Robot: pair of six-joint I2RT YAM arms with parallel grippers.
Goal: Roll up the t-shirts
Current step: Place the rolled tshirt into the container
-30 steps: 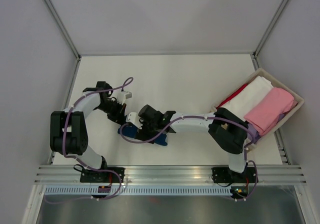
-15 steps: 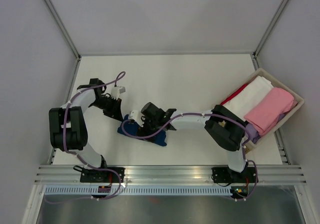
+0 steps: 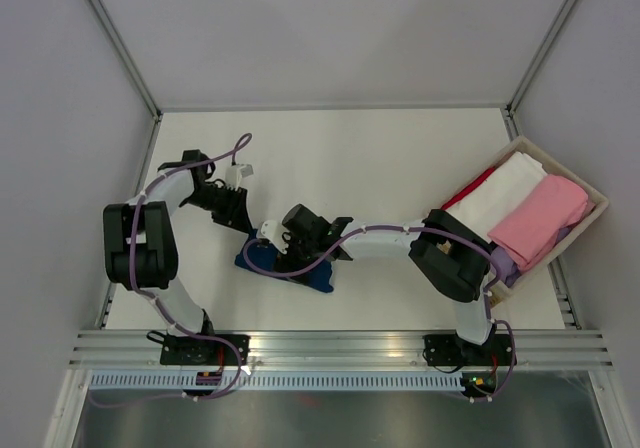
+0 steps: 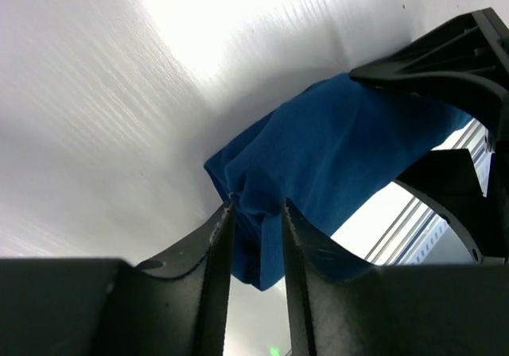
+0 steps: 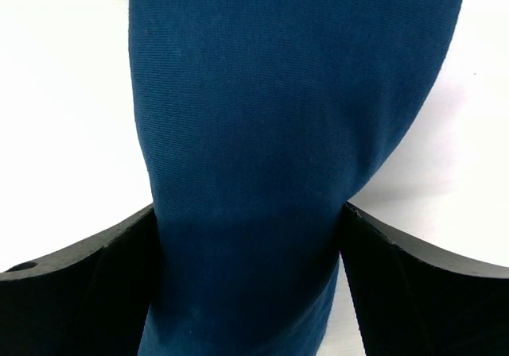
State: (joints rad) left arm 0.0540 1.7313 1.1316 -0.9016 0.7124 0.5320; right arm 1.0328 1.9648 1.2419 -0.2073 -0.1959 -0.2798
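Observation:
The navy blue t-shirt lies as a bunched roll on the white table, near the front and left of centre. My right gripper is over its middle. In the right wrist view my right gripper has both fingers pressed against the sides of the roll. My left gripper is at the roll's left end. In the left wrist view my left gripper has its jaws a narrow gap apart, with a fold of the t-shirt filling the gap. The chest print is hidden.
A beige bin stands at the right edge of the table. It holds a white bundle, a pink bundle, a red one and a purple one. Grey walls enclose the table, and an aluminium rail runs along the front.
My left gripper has moved slightly back, and the roll's left end looks much as before. My right gripper has stayed in place on the roll.

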